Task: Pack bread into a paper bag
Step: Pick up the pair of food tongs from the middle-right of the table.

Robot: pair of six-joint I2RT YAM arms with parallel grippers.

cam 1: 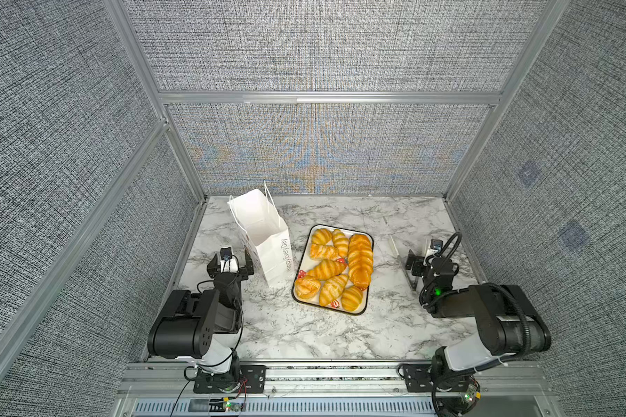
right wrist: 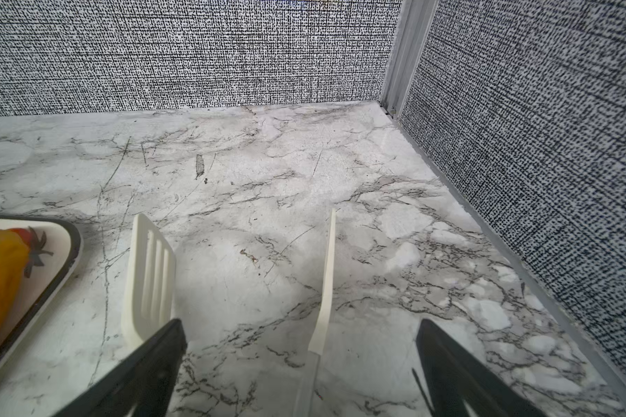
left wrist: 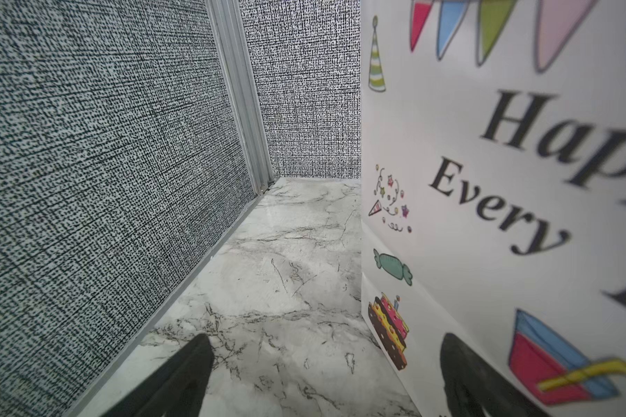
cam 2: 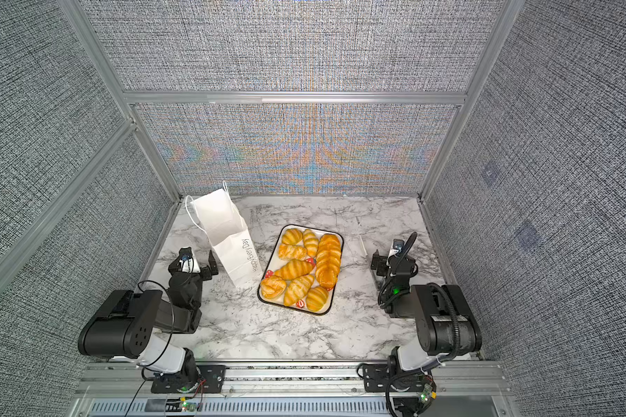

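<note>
Two black arms [cam 1: 192, 325] stand nearest. Left gripper [cam 1: 231, 258], spread and empty, hangs just beside the tall white paper carrier bag [cam 1: 264, 238], upright at far left. Right gripper [right wrist: 299, 323], spread, straddles white slotted tongs [right wrist: 149, 278], unpinched. All the glossy golden-orange bread [cam 1: 340, 269] lies on the black-rimmed white tray [cam 1: 326, 308] on the marble bench [cam 1: 340, 335]; packing looks unstarted.

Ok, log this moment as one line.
bread: on tray, none seen bagged | paper bag: upright, open | left gripper: open, beside paper bag | right gripper: open, tongs between jaws, unclamped
</note>
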